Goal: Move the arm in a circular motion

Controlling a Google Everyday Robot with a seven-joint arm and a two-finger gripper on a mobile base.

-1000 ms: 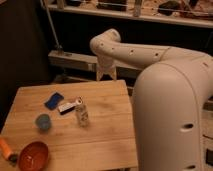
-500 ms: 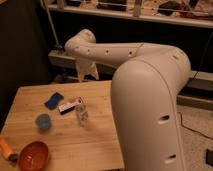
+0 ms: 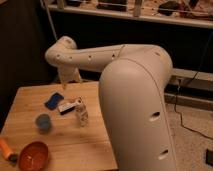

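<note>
While reaching from 4 o'clock toward 10 o'clock, arm (image 3: 100, 57) is hanging its gripper (image 3: 69, 80) over the far edge of counter (image 3: 75, 145); it is partly open. Circle is likely running mid-loop; how much is remaining is not showing.

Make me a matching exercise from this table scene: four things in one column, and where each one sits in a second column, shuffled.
Things:
1. orange bowl
2. blue cup
3. small bottle
4. gripper

Places:
A. at the tip of the arm, hanging by the back edge of the table
B. near-left corner of the table
C. upright, right of the blue cup
D. between the orange bowl and the blue packet

Pairs: 1-B, 2-D, 3-C, 4-A
</note>
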